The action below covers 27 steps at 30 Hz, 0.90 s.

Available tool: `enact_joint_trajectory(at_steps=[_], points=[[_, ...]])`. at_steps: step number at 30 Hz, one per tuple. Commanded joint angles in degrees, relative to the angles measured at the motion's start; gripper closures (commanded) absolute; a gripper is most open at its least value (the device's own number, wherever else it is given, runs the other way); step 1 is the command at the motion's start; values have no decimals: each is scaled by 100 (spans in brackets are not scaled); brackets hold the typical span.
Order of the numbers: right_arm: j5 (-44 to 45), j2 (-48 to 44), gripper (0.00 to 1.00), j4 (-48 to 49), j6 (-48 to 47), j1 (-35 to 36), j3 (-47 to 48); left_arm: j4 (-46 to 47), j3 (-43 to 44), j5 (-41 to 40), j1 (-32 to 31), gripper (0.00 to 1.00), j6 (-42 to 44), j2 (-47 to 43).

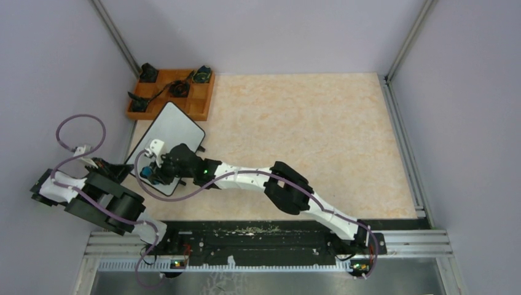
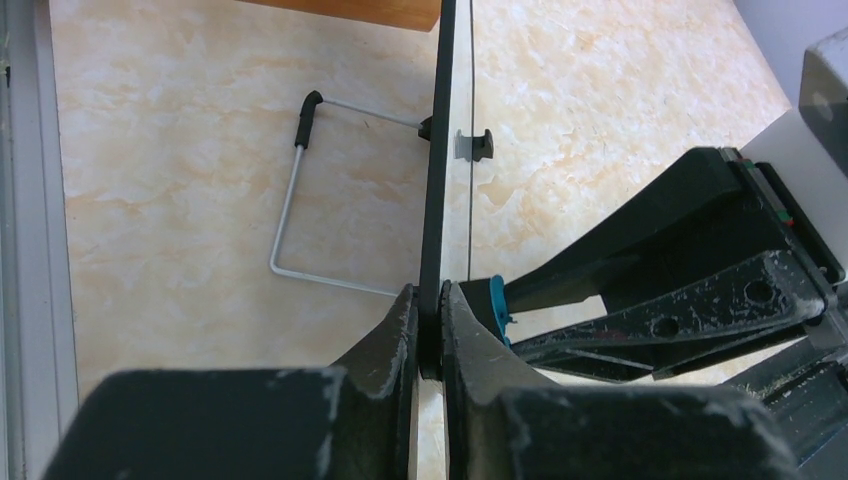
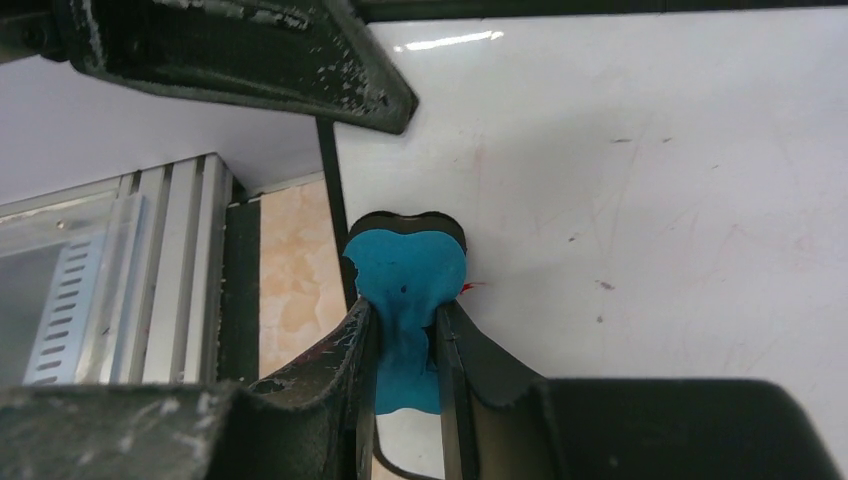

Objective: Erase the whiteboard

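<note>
Left end effector (image 2: 428, 312) clamps the whiteboard (image 1: 175, 126) at its near-left edge; right end effector (image 3: 403, 318) grips a blue eraser (image 3: 405, 262) against its face.

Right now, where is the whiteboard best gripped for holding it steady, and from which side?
Pinch the whiteboard by its thin black edge at the near-left end, coming from the left arm's side, one finger on each face. The board is flat and thin there; the left hand grips it so.
</note>
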Motion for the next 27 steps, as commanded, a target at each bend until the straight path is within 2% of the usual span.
enact_joint_trajectory(at_steps=[1, 7, 13, 21, 27], points=[[161, 142, 100, 76, -113, -199, 488, 267, -89, -382, -31, 100, 305, -15], [201, 189, 100, 74, -94, -524, 441, 267, -106, -365, -31, 100, 312, -21], [277, -81, 100, 331, -86, -814, -102, 269, -101, -413, -29, 100, 306, -8], [191, -330, 100, 588, -87, -802, -524, 267, -106, -401, -31, 100, 297, -35], [112, -368, 100, 635, -48, -467, -558, 267, -107, -426, -30, 100, 300, -35]])
